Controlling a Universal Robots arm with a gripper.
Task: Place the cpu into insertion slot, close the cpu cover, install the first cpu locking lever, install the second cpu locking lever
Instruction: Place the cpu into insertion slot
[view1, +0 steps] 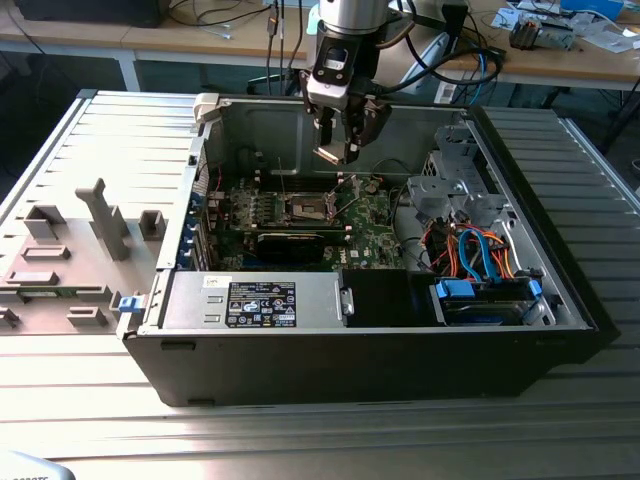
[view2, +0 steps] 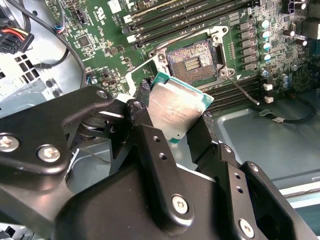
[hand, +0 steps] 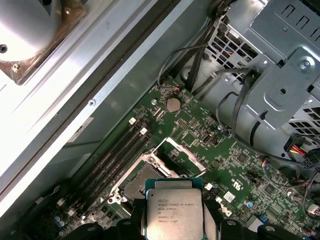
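The cpu (view2: 176, 109) hangs in the air above the green board, pinched by two opposite edges between the black fingers of the end effector (view2: 172, 125). Gripping the edges leaves its silvery top and its underside free, which suits a part that has to drop flat into a socket. It is tilted in the second wrist view and has not yet reached the board.

In the first wrist view the cpu (hand: 174, 212) carries several lines of small grey print on its lid (factory marking, not a stuck-on label).

Just beyond it lies the insertion slot (hand: 136, 184), its dark centre bare. The cpu cover (hand: 177, 156) stands swung up at the slot's far edge, so the way down is open. A thin rod beside the slot in the second wrist view may be a locking lever (view2: 244, 92) thrown clear, though I cannot be sure.

In the exterior view the end effector (view1: 345, 135) hovers over the slot (view1: 308, 208), inside an open computer case (view1: 400, 345) lying on its side on a ribbed table (view1: 100, 130). That position presents the board face-up to the arm. The power supply (view1: 255, 300) at the case's near wall bears a black-and-white printed sticker.
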